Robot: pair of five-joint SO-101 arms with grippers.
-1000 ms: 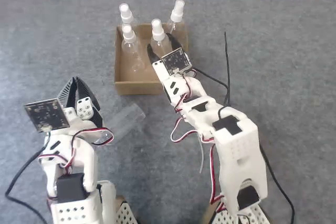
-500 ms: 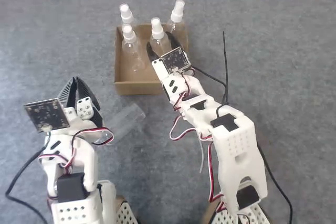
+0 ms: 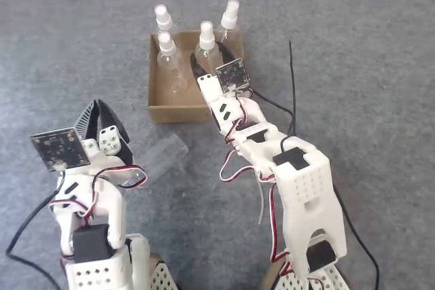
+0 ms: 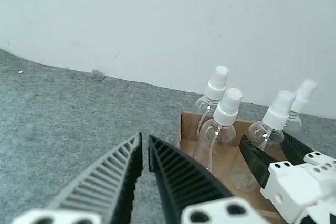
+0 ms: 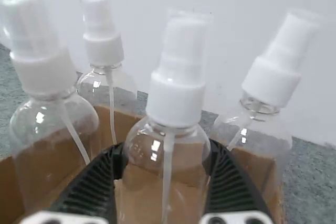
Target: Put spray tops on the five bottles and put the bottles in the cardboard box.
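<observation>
The right arm's jaws clasp a clear plastic bottle with a white spray top (image 5: 170, 145), which stands upright in the right half of the brown cardboard box (image 3: 178, 110). Three more topped bottles (image 3: 168, 56) stand close around it. At near left, the left arm's jaws are almost closed and empty above the grey table (image 3: 353, 66). A topless clear bottle (image 3: 165, 152) lies just right of them.

arms (image 3: 307, 191) wht plastic | jaws blk ribbed | cables (image 3: 226, 164) red/blk/wht | wrist PCBs (image 3: 232, 75)
</observation>
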